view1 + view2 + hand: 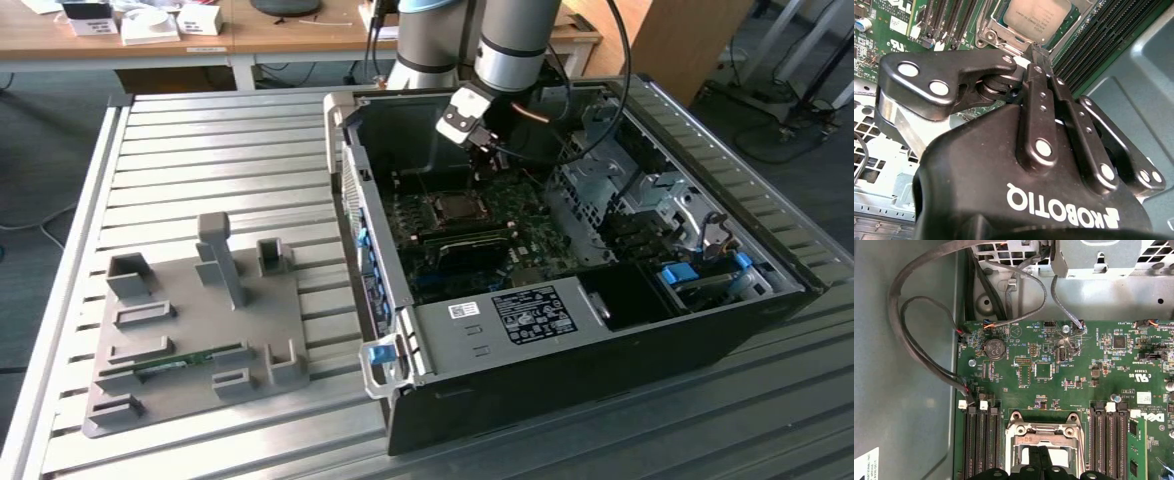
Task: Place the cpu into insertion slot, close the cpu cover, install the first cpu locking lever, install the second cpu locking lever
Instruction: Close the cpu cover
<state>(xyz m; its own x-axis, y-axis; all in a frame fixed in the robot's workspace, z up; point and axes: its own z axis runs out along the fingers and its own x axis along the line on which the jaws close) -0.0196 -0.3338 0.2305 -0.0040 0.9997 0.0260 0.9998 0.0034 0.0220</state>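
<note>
End effector [1037, 50] tips together, empty, by cpu [1036, 17] — second wrist view; cpu cover [1046, 436] frame — first wrist view.

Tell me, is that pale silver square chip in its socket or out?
In: the pale silver-grey square chip lies flat inside the silver-rimmed square socket on the green circuit board.

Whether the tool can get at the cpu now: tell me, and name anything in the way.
Likely yes. The tool, shut, hangs with its tips just short of the cpu, which lies face up in the insertion slot. Nothing stands between them; the memory slots lie off to either side.
</note>
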